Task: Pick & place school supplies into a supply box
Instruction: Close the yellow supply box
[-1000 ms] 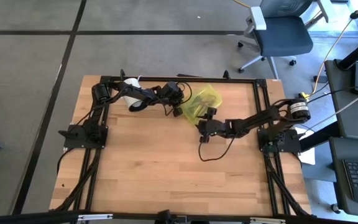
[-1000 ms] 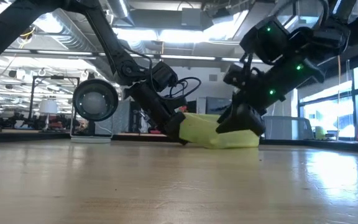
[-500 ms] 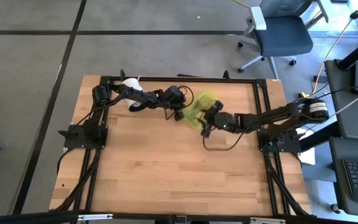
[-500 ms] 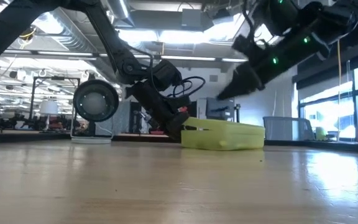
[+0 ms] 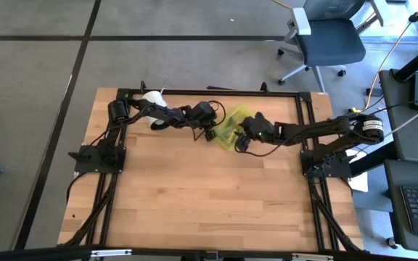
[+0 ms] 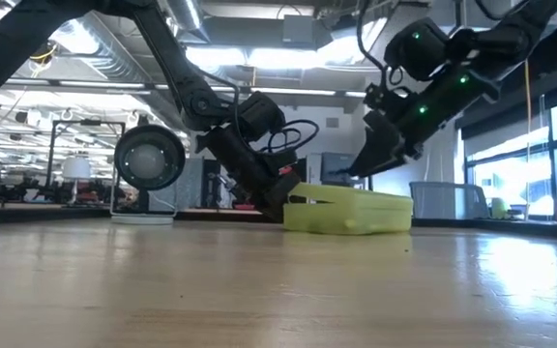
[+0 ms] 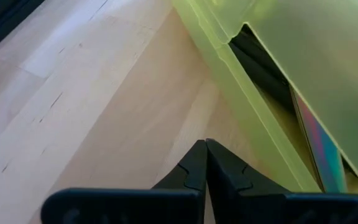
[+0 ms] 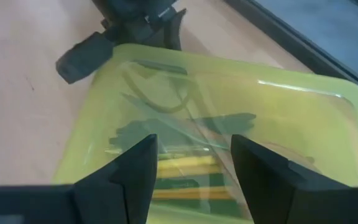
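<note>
The supply box [image 5: 232, 122], a translucent yellow-green case, lies on the table at the far middle, its lid ajar at the left end. School supplies [image 8: 185, 165] show as dark and yellow shapes through its lid. My left gripper [image 5: 210, 135] is shut, slanting down with its tips [image 7: 205, 146] on the wood beside the box's left end. My right gripper [image 6: 375, 162] hangs open above the box, its fingers [image 8: 140, 163] spread over the lid without touching it. My left gripper's shut tips stand at the table surface right beside the lower rim [image 7: 232, 118] of the box's left end, slanting down from the table's left. Whether they touch the rim, I cannot tell.
A white cylinder [image 5: 151, 101] with a cable stands at the far left by my left arm and shows as a round disc [image 6: 149, 156] in the low view. A black frame [image 5: 194, 93] runs along the table's edges. The near half of the wooden table [image 5: 194, 196] is bare.
My right gripper has risen from table height near the box, gone toward the far edge until it hangs over the lid, and rolled about its own line. The box's top, humped at its left end a second ago, still stands up a little there. My left gripper stays shut at the box's left end.
</note>
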Robot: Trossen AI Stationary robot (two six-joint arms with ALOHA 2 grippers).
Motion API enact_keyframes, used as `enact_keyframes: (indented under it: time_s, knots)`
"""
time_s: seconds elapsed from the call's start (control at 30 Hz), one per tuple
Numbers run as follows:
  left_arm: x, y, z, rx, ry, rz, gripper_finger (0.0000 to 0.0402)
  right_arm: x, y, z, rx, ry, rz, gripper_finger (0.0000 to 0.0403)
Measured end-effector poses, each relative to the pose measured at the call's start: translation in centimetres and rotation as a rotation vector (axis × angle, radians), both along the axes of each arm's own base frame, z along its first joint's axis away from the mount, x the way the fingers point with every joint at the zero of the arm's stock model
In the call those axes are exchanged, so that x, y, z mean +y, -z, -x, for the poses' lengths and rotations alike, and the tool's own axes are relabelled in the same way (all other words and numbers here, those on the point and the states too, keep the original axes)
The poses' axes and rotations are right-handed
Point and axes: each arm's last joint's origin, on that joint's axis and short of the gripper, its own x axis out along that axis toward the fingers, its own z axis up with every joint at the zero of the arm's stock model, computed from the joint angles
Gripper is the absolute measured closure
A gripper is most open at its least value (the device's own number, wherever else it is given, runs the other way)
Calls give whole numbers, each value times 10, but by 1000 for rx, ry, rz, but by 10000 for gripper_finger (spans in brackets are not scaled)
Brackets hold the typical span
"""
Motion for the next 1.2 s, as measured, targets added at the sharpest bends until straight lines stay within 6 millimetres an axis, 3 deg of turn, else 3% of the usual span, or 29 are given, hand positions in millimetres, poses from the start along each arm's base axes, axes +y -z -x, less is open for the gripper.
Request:
enact_keyframes:
  time_s: [0.37,0.67,0.93,1.2]
  knots:
    - [0,0,0,2,10,-5,399,-29,3,6,2,-5,-50,195]
    - [-7,-13,-2,-57,96,16,400,-33,4,7,14,-22,-39,195]
    - [-23,-15,-7,-48,132,27,400,-34,19,4,73,-25,-59,195]
    - [-39,-16,-13,-53,157,37,399,-31,21,4,105,-145,-78,195]
